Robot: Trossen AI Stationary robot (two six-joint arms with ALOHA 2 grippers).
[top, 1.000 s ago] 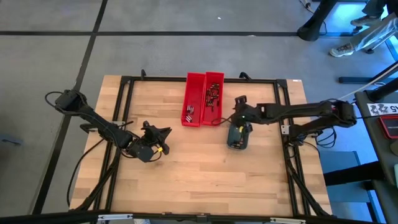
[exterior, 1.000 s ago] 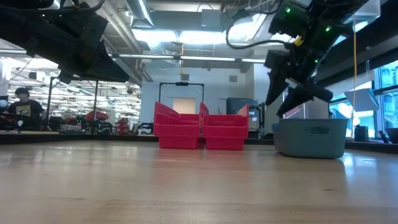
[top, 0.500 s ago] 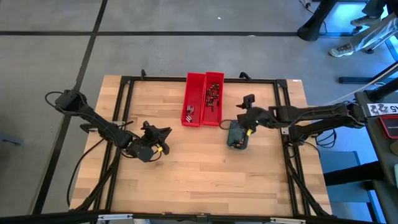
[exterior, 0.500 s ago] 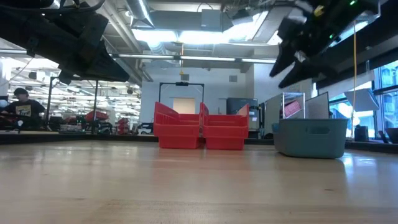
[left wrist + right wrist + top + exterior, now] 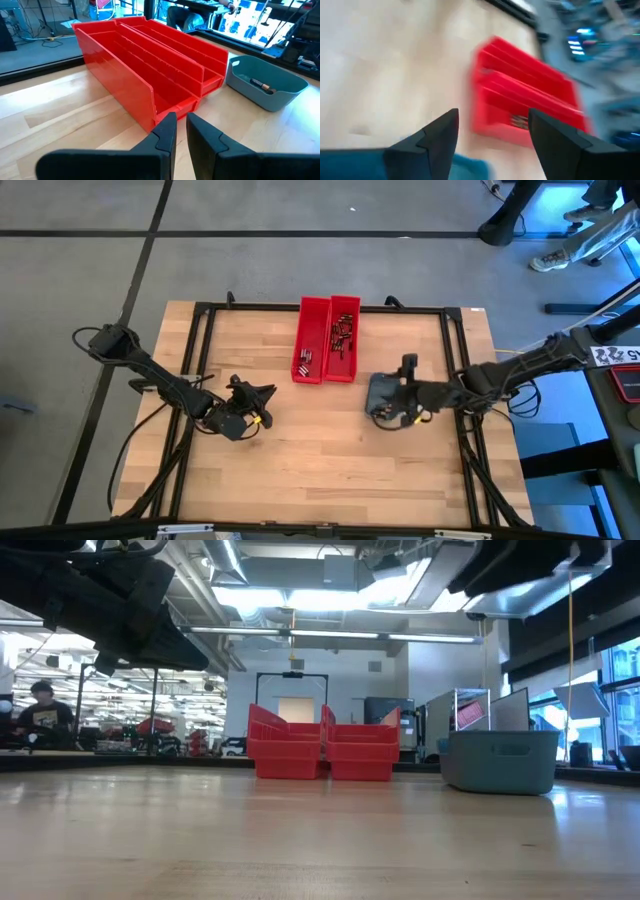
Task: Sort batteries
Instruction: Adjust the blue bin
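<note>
Withdrawn from the red bins (image 5: 326, 340), right end effector (image 5: 408, 412) hangs part-open, empty, above grey case (image 5: 383, 393).

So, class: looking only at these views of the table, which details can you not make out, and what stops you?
- Grey-blue rounded plastic case, high view: contents partly hidden by the right gripper above it.
- Same case, low view: its wall hides everything inside.
- Tiny dark cylindrical batteries in the two red plastic bins, high view: too small to count.
- Right wrist view: motion blur smears the bins.
</note>
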